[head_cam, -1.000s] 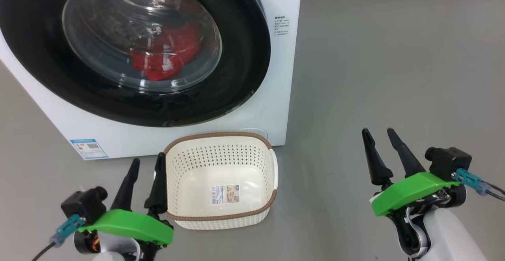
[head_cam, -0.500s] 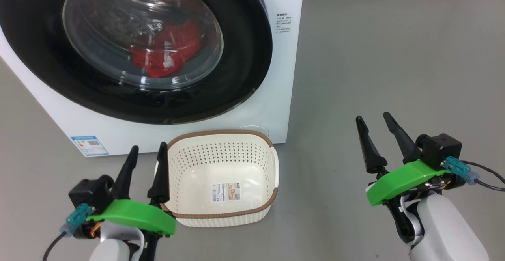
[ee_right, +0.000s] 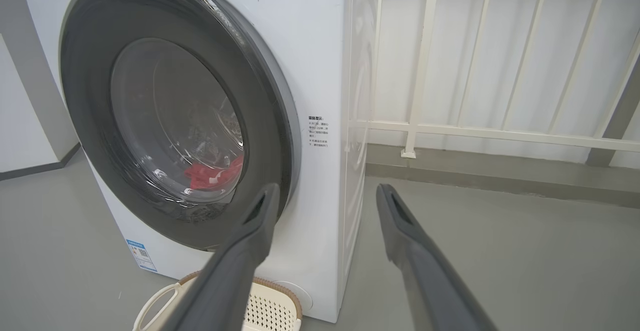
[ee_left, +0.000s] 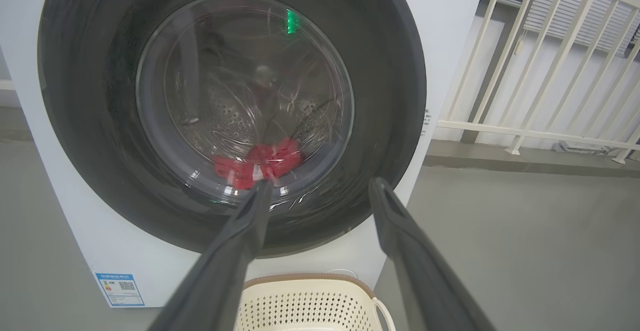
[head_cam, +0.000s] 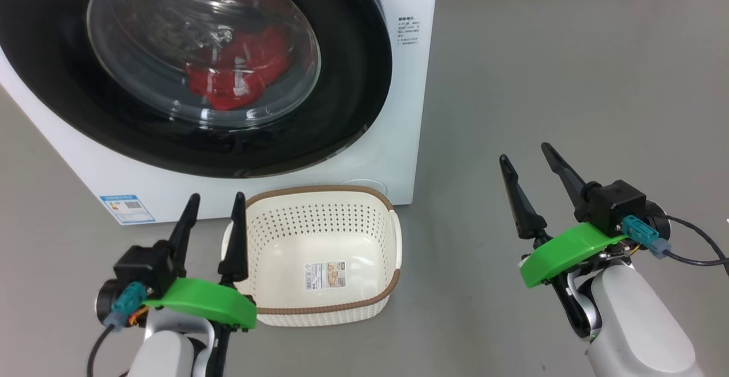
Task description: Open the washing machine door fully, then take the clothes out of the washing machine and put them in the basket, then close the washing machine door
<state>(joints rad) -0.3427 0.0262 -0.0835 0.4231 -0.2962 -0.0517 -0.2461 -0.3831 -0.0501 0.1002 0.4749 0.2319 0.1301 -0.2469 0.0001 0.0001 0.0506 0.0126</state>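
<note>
The white washing machine (head_cam: 398,109) stands at the upper left with its door (head_cam: 353,81), a black rim around a glass porthole, across the opening. Red clothes (head_cam: 239,75) lie in the drum behind the glass. The cream basket (head_cam: 319,190) sits on the floor just in front of the machine, with nothing in it but a sticker. My left gripper (head_cam: 217,196) is open beside the basket's left rim, and in the left wrist view (ee_left: 320,183) it points at the door (ee_left: 390,96). My right gripper (head_cam: 524,152) hangs open over bare floor to the right of the machine.
Grey floor (head_cam: 569,81) spreads to the right of the machine. A white railing (ee_right: 475,131) runs along the wall behind and to the right of it. A small blue label (head_cam: 126,209) sits low on the machine's front.
Both grippers have crept forward toward the machine, the right one also drifting left. Both stay open. Door, clothes and basket are as before.
</note>
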